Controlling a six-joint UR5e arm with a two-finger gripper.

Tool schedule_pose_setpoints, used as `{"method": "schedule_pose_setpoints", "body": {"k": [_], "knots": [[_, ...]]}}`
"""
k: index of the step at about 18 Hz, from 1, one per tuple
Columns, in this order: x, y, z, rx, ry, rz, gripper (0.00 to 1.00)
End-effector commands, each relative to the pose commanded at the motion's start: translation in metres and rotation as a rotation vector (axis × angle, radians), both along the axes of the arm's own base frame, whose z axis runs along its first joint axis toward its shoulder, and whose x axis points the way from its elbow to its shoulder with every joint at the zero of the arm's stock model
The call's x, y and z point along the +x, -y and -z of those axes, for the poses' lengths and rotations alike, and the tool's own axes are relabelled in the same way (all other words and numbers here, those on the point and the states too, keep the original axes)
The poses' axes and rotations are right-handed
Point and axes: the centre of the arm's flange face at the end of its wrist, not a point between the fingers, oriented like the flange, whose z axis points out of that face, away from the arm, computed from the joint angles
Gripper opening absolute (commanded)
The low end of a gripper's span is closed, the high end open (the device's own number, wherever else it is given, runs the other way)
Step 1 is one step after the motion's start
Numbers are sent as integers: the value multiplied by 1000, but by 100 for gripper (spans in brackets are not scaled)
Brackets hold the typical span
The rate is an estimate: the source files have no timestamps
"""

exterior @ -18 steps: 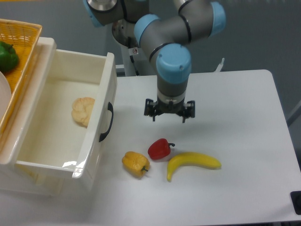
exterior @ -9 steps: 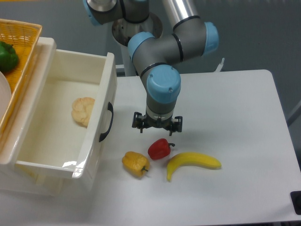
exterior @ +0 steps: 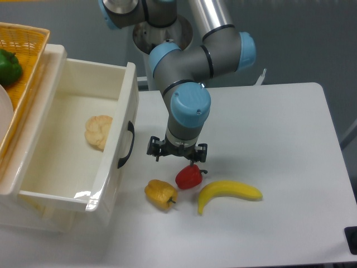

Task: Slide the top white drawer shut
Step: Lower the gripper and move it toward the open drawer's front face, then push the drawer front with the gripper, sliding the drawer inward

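Note:
The top white drawer (exterior: 120, 120) stands pulled far out of the cabinet at the left, with a curved black handle (exterior: 128, 145) on its front panel. A pale bread-like piece (exterior: 98, 130) lies inside it. My gripper (exterior: 177, 154) hangs over the table a short way to the right of the handle, apart from it, just above the red pepper (exterior: 188, 176). Its fingers are spread and hold nothing.
A yellow pepper (exterior: 160, 194) and a banana (exterior: 227, 193) lie on the white table (exterior: 279, 145) in front of the gripper. A wicker basket (exterior: 25, 67) with a green pepper (exterior: 9, 67) sits on top of the cabinet at the far left.
My gripper has moved left and toward the front, from mid-table to just right of the drawer handle and above the red pepper. The drawer has not moved.

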Motion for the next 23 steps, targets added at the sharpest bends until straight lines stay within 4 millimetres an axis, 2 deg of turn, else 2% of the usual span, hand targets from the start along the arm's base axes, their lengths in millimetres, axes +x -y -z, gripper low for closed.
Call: {"method": "schedule_pose_setpoints", "body": {"k": [4, 9, 23], "knots": [[5, -5, -1, 4, -3, 14, 100], [9, -7, 7, -6, 10, 26, 100], [20, -15, 7, 7, 20, 49, 100]]}}
